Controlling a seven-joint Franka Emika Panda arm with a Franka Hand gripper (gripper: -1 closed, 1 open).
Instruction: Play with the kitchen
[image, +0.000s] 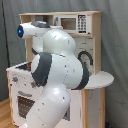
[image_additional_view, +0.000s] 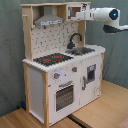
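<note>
1. The tall white and light-wood toy kitchen (image_additional_view: 62, 70) stands on a wooden floor (image_additional_view: 100, 112) before a grey curtain (image_additional_view: 10, 50). It looks stiff and heavy as a whole.
2. Its small parts are likely the places to take hold: the black tap (image_additional_view: 75, 40), the round knobs (image_additional_view: 56, 76) and the oven door handle (image_additional_view: 66, 85). These seem light and probably fragile, so gentle force suits them.
3. In the second exterior view, the white arm (image_additional_view: 102, 14) reaches to the kitchen's top shelf at its upper corner, on the second exterior view's right.
4. The pincer (image_additional_view: 80, 10) sits near that shelf; I cannot tell whether it is apart or together.
</note>
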